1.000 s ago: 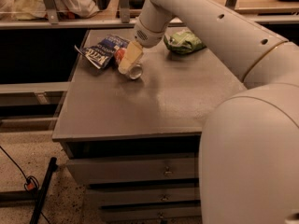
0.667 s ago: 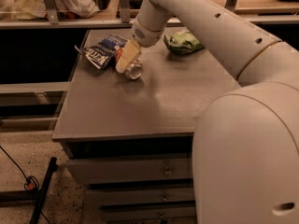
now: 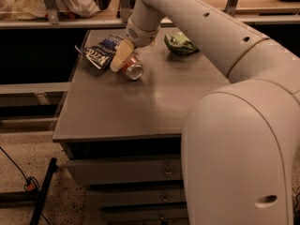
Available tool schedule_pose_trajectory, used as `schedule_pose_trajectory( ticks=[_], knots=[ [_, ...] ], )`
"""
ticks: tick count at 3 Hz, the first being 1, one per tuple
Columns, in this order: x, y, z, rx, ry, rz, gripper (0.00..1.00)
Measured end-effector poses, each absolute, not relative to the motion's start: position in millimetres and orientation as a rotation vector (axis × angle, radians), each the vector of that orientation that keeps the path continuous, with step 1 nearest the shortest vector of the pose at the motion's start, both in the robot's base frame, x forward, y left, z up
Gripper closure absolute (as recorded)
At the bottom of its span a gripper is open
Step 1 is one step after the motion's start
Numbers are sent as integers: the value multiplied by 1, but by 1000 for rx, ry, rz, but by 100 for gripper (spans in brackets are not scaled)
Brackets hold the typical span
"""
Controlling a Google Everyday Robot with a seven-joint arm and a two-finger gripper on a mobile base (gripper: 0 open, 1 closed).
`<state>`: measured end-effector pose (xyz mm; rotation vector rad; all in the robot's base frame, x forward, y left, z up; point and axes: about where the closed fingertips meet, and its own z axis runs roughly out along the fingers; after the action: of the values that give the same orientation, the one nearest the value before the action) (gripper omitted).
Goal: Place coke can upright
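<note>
Moved: gripper (image 3: 119, 60) had shifted left since a second earlier, uncovering more of the can (image 3: 133, 70).
Can: lay on its side on the table (image 3: 117, 116), silver end toward the camera.
Gripper: rested against the can's left side, holding nothing; how wide it stood could not be told.
Chip bag (image 3: 100, 54): just left of the can.
Green bag (image 3: 179, 44): right of the can, apart.

Sideways coke can (image 3: 133, 70) at gripper (image 3: 118, 64)
</note>
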<state>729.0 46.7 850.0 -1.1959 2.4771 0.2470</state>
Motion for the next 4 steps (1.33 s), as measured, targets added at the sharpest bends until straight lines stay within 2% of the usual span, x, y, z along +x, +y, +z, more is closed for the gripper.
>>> schedule_pose_trajectory(
  ticks=[4],
  knots=[
    [735,69,833,-1089,2584,39,0]
  ],
)
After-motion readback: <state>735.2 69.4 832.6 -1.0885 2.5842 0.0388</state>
